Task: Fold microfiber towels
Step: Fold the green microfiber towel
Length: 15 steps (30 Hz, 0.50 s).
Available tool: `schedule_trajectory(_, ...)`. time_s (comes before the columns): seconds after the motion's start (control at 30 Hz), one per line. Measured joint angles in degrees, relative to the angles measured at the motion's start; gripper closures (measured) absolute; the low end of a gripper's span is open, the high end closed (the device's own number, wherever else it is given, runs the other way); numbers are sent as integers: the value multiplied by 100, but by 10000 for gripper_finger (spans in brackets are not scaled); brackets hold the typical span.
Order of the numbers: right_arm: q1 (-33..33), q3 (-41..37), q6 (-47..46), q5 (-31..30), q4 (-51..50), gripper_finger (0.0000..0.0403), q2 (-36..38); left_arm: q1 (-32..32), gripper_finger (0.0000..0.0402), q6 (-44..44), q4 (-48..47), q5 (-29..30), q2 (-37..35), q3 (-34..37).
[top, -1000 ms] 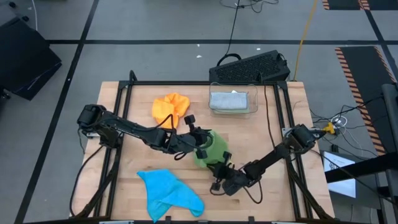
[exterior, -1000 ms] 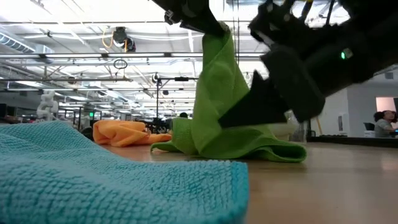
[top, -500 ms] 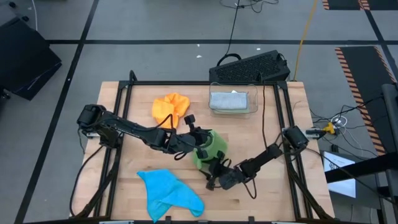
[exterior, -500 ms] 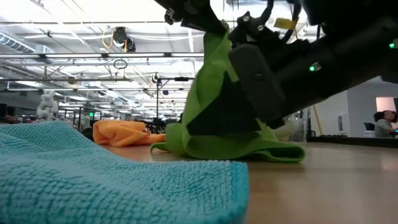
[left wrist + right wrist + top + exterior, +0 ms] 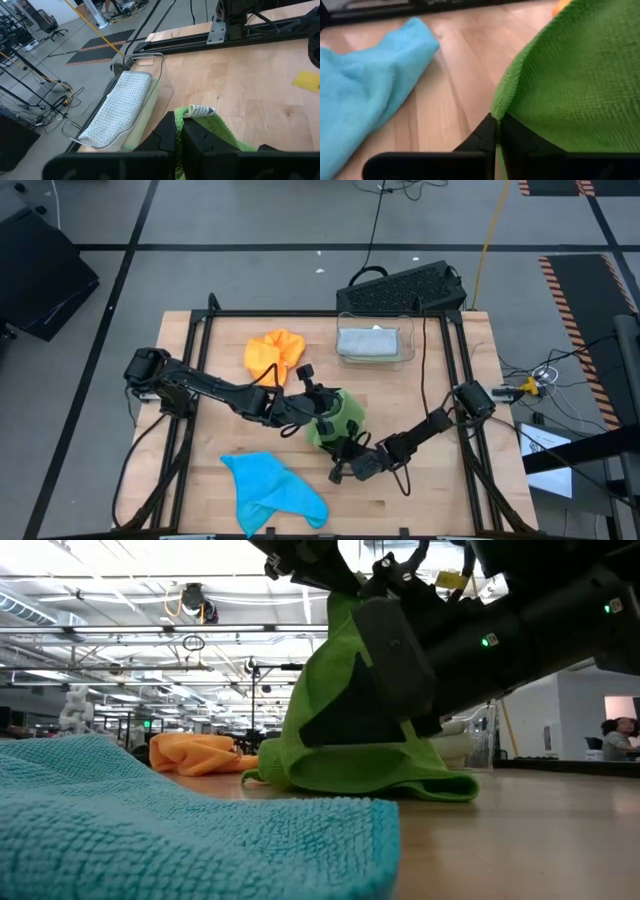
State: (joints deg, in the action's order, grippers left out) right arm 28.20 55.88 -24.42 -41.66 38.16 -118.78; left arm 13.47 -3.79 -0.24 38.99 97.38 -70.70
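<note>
A bright green towel (image 5: 337, 420) stands draped in the middle of the table, its upper end raised and its lower folds (image 5: 370, 778) resting on the wood. My left gripper (image 5: 178, 134) is shut on its top, beside a small white tag. My right gripper (image 5: 497, 129) has reached in from the right, low over the table, and is shut on the towel's near edge. A blue towel (image 5: 270, 488) lies crumpled at the near left. An orange towel (image 5: 275, 352) lies crumpled at the far left. My left gripper pinches the green towel's upper edge (image 5: 186, 116) between its two fingers, right beside the white tag (image 5: 201, 110), slanting down from the table's left. The towel hangs below the fingers, with its bottom on the table. My right gripper pinches the towel's hemmed edge (image 5: 496, 106) between its shut fingers, low down near the table. The fingers come nearly level from the table's near right. The cloth above them rises slack toward the other gripper.
A clear plastic bin (image 5: 375, 343) holding a folded grey towel stands at the far middle of the table, also seen as the bin (image 5: 120, 107) in the left wrist view. A black wedge-shaped case lies beyond the far edge. Bare wood shows at the near right.
My right gripper has moved a little toward the table's left, in against the green towel's lower part, and has rolled slightly. The towel's bottom folds have shifted with it, while the top stays held in place by my left gripper.
</note>
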Motion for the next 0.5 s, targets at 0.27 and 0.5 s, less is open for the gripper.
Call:
schedule_trajectory(0.27,354,-235,-39,432,-1747,398,1277,78,388,-101,65,2,0,2)
schedule_trajectory(0.5,727,-260,14,118,-4210,400,2920,257,391,-22,375,2,0,2)
